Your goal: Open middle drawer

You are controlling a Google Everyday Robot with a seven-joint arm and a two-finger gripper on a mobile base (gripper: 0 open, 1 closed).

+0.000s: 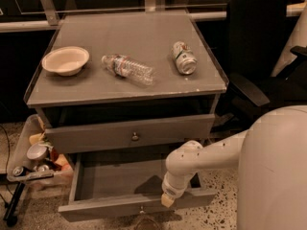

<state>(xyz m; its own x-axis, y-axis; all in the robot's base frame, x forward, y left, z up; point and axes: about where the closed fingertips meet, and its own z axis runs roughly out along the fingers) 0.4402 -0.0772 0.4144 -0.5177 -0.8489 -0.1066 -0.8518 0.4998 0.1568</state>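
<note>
Wide grey flat-fronted middle drawer at 6 o'clock, already pulled far out: seemingly the closing stage. Gripper just inside its front panel, 5 o'clock, grip impossible to tell. Next: lifting straight clear without nudging it

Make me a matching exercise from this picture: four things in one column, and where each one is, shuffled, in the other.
Things
1. bowl
2. water bottle
3. can
4. gripper

Places
A. lying on its side, right part of the cabinet top
B. low down, at the front panel of the pulled-out middle drawer
C. upright, left part of the cabinet top
D. lying on its side, middle of the cabinet top

Pairs: 1-C, 2-D, 3-A, 4-B
</note>
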